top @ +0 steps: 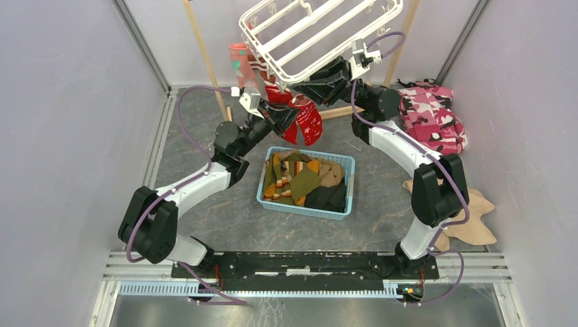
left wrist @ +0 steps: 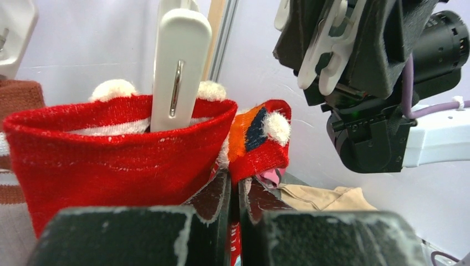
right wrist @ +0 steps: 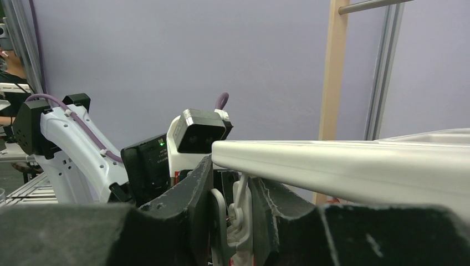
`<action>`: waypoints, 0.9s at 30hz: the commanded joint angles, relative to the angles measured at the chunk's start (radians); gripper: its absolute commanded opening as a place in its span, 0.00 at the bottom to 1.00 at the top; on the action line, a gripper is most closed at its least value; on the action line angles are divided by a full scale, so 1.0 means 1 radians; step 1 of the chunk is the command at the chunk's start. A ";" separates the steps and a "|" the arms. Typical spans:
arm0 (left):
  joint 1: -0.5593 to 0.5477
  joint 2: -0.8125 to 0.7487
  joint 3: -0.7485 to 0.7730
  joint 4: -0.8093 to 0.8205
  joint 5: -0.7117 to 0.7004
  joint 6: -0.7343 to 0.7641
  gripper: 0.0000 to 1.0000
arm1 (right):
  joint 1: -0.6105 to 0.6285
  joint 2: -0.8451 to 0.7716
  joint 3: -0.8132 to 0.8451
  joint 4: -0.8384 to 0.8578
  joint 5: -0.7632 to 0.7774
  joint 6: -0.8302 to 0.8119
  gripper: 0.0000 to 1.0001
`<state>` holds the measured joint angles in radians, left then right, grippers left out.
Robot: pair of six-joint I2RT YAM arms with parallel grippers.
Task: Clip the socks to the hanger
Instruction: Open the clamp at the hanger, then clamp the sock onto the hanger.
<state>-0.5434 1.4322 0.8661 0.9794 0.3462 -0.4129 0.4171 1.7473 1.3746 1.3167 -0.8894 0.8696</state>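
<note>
1. Dark grey mottled table (top: 225, 211), pale lilac walls (top: 61, 102), blue basket (top: 305, 211) of clothes mid-table.
2. Left gripper (left wrist: 234, 205) pinching red sock (left wrist: 111, 160) just beneath white hanger (top: 320, 34).
3. Right gripper (right wrist: 233, 210) clamped on a hanger clip (right wrist: 242, 221).

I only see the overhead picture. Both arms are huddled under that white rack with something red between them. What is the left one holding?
Observer: Its wrist camera shows the left gripper closed on a red sock, with a white clip dipping into the cuff.
Operator: And the right arm?
Observer: The right gripper pinches a second clip hanging just below the hanger.
Operator: Anything special about the sock?
Observer: White pom-poms sit along its cuff.
</note>
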 commanded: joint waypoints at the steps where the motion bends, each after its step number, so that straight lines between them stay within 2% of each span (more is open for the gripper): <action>1: -0.013 -0.055 0.047 -0.011 -0.042 -0.066 0.02 | 0.002 -0.047 0.012 0.004 0.015 -0.028 0.19; 27: -0.070 -0.110 0.077 -0.164 -0.152 -0.123 0.02 | 0.003 -0.071 -0.009 -0.042 0.033 -0.083 0.19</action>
<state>-0.6033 1.3659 0.9009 0.8204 0.2165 -0.4854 0.4183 1.7203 1.3712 1.2694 -0.8856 0.8177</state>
